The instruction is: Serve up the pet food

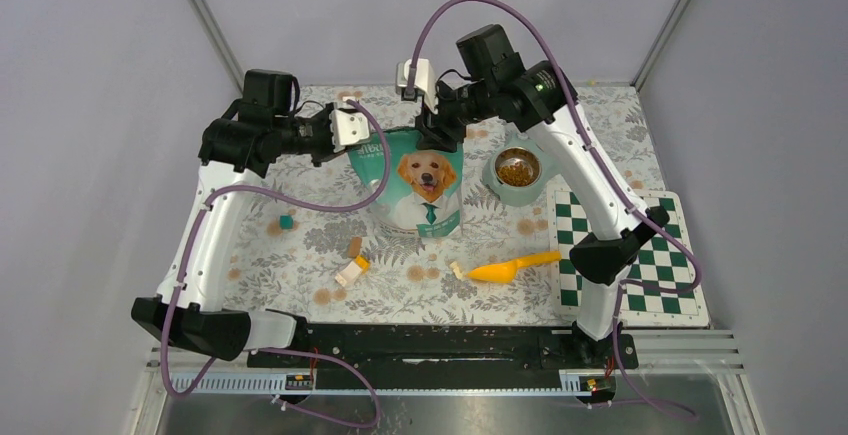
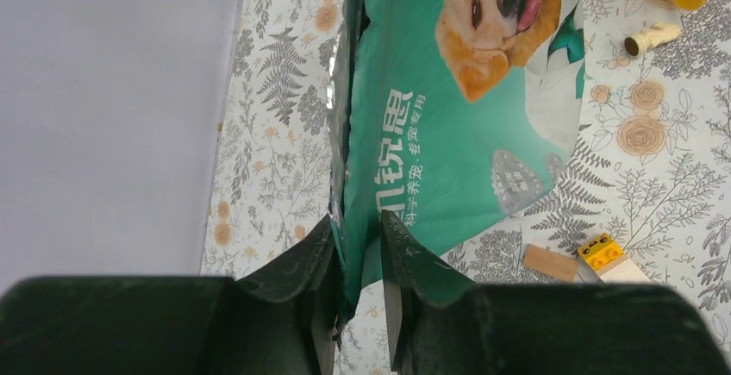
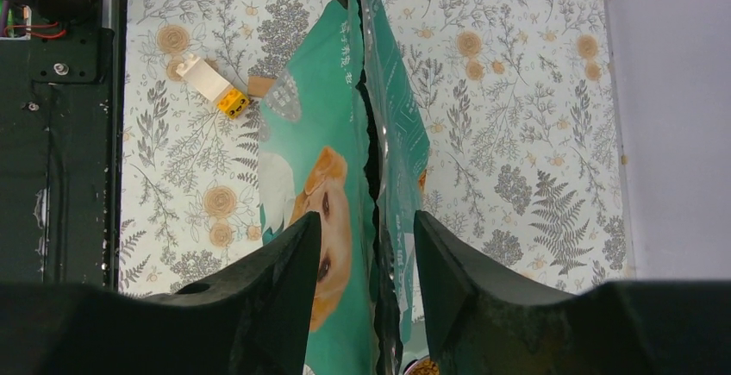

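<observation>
The teal bag (image 1: 420,190) with the golden retriever stands upright mid-table. Pet food, brown kibble (image 1: 517,167), fills the grey-green bowl (image 1: 503,187) to the bag's right. My left gripper (image 1: 368,141) is at the bag's top left corner. In the left wrist view it (image 2: 358,220) is still part open around the bag's (image 2: 448,134) top edge. My right gripper (image 1: 440,137) hovers over the bag's top right. In the right wrist view it (image 3: 367,217) is open, its fingers straddling the bag's (image 3: 297,134) slit mouth without touching it. The bag's contents are hidden.
A yellow scoop (image 1: 510,268) lies in front of the bag. Small toy blocks (image 1: 351,270) lie to its left, and a teal one (image 1: 286,221) lies further left. A green-and-white chequered mat (image 1: 640,255) covers the right side. Purple cables loop over both arms.
</observation>
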You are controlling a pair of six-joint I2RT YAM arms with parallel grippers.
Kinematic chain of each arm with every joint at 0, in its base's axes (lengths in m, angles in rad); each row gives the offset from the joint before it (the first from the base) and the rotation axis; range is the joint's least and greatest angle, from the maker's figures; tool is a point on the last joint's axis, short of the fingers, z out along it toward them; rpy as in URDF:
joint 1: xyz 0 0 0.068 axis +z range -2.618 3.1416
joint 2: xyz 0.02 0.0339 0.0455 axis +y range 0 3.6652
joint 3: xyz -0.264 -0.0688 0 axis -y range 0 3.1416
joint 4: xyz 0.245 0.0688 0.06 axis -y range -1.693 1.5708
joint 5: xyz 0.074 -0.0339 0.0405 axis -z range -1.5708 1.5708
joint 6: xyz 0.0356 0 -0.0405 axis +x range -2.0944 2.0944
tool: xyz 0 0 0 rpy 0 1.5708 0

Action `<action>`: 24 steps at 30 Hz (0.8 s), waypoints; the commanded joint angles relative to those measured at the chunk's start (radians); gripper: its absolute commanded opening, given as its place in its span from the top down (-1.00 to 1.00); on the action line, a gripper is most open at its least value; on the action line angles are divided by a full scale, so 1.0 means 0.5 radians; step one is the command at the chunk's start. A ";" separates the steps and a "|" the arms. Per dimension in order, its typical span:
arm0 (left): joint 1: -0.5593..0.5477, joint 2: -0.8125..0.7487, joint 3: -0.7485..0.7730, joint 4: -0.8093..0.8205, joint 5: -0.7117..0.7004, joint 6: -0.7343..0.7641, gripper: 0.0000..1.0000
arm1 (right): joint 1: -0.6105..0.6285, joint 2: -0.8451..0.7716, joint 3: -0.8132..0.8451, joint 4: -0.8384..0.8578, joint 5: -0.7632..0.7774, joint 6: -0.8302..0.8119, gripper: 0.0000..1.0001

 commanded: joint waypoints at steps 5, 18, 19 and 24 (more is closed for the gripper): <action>0.010 -0.042 0.088 -0.079 -0.111 0.086 0.74 | 0.022 -0.046 0.035 0.035 0.102 -0.059 0.33; 0.011 -0.009 0.180 -0.122 0.002 0.099 1.00 | 0.016 -0.077 0.107 -0.076 0.291 -0.115 0.49; 0.010 -0.008 0.181 -0.123 0.012 0.099 1.00 | 0.015 -0.078 0.107 -0.094 0.300 -0.132 0.47; 0.010 -0.015 0.187 -0.123 0.016 0.100 1.00 | 0.015 -0.066 0.104 -0.237 0.285 -0.239 0.35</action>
